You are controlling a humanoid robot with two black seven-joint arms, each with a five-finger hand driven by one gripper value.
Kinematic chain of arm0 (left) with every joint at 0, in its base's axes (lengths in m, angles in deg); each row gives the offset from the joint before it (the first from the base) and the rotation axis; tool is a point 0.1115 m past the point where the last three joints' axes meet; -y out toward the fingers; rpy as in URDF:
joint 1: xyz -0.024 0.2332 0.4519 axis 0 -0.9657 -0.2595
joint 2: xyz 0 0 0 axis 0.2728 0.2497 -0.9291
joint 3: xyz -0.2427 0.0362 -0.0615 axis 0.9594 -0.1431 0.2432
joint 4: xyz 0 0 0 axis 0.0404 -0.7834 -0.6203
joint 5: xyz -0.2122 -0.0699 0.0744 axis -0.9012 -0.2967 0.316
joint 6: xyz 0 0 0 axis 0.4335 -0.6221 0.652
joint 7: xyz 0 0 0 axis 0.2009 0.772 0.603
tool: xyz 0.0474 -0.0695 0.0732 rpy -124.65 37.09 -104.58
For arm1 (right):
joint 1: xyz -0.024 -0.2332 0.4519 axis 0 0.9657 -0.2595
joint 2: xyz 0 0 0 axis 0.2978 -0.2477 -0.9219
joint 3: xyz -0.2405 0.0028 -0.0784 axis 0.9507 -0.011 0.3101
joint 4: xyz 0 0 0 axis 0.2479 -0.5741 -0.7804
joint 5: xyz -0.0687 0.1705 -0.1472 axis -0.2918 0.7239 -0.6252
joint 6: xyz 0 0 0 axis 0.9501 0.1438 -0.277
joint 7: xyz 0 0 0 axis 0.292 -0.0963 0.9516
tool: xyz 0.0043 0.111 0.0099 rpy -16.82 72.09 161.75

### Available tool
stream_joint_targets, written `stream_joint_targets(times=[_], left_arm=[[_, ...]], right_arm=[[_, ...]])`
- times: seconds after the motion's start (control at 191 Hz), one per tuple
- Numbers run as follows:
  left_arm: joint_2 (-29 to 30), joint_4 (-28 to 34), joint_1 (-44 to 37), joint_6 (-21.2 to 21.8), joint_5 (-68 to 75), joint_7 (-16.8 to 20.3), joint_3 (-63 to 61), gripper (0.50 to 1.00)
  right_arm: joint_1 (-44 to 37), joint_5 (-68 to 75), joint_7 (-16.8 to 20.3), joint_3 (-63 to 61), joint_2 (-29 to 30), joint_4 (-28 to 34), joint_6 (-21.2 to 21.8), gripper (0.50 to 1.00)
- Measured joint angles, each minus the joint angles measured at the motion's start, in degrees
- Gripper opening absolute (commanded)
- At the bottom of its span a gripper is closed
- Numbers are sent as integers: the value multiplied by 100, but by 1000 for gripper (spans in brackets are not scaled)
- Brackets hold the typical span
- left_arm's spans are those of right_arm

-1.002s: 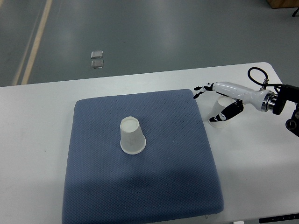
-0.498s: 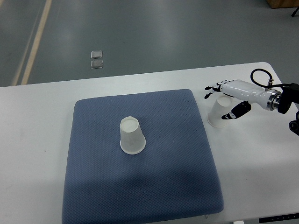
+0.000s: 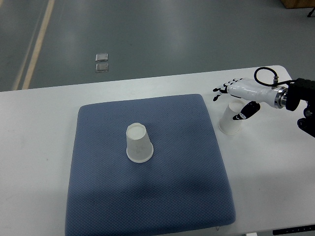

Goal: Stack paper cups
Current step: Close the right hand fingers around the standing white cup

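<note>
I see my right hand (image 3: 239,96) with fingers spread over 1 upturned paper cup (image 3: 229,121); another cup (image 3: 138,143) sits on the blue mat (image 3: 98,177).

Blue mat (image 3: 162,196), perhaps cushioned; white table (image 3: 34,162).

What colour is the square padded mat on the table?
Dark blue square padded mat, seen in the top view.

inverted cup (image 3: 139,143) on pad, second cup (image 3: 230,121) beside
</note>
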Motion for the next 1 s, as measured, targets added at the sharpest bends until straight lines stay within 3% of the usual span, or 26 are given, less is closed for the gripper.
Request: stream_joint_targets(times=[1.002], left_arm=[[0,4,0,2,0,0,0,1000]], right_arm=[[-159,-700,-35,266,104,-568,-7,909]])
